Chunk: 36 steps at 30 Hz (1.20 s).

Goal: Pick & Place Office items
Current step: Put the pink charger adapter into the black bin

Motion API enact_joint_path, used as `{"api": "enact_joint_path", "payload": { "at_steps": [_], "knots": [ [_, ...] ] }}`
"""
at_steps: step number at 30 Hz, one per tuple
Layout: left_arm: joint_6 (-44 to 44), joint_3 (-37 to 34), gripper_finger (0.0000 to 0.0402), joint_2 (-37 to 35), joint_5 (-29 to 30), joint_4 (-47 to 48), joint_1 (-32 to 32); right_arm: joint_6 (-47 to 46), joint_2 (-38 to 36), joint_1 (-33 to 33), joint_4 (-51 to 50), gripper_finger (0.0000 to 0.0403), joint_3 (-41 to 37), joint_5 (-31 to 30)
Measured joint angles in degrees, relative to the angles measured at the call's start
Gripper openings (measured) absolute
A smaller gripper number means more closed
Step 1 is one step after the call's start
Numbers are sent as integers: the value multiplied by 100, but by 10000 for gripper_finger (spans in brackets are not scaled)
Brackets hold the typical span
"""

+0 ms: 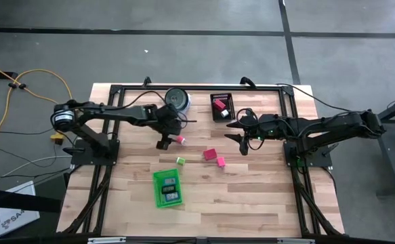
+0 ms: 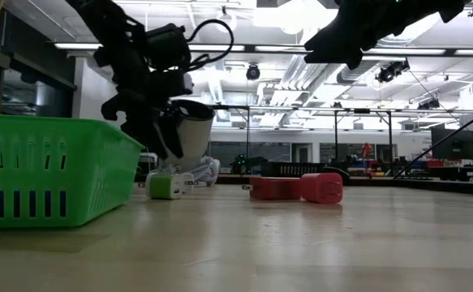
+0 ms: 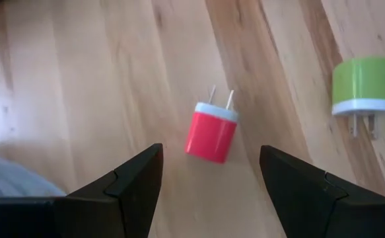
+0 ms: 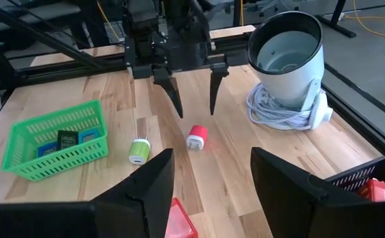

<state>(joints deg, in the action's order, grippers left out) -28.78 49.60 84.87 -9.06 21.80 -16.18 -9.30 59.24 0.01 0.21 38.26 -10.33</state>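
The left arm is working the reach-and-grasp step: its left gripper (image 1: 172,140) is hanging over a red charger plug (image 3: 210,132), a small block with a white cap and two prongs, lying on its side on the wooden table (image 1: 251,196) just left of centre in the high view. In the left wrist view the plug is sitting between the two dark fingers but a little beyond their tips, about as near the left finger as the right, prongs pointing away toward the top of the frame. The jaws are standing open, wider than the plug, and holding nothing. By my reading the next move calls for coming down until the fingertips are flanking the red body, then closing across its short sides, not on the prongs. A green charger plug (image 3: 364,86) is lying near the upper right of that same picture, well outside the jaws. The right gripper (image 1: 243,137) is waiting right of centre in the high view, its fingers also apart and empty; below and left of it two red and pink blocks (image 1: 214,157) are resting on the table. A green tray (image 1: 168,188) with dark and blue pieces in it is lying at lower centre, and a black basket (image 1: 221,107) with a red piece at upper centre.
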Motion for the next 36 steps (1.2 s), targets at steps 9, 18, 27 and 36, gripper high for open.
{"api": "enact_joint_path", "payload": {
  "at_steps": [9,18,27,36],
  "knots": [
    [-212,95,244,358,237,33,248,9,0,0,0,187,0,2],
    [-446,97,244,410,617,-132,334,-148,0,0,-7,187,-2,6],
    [-446,96,244,410,345,-128,313,-162,0,0,-4,187,-2,28],
    [-572,97,244,785,327,-313,165,-162,0,0,-4,187,-2,48]
  ]
}}
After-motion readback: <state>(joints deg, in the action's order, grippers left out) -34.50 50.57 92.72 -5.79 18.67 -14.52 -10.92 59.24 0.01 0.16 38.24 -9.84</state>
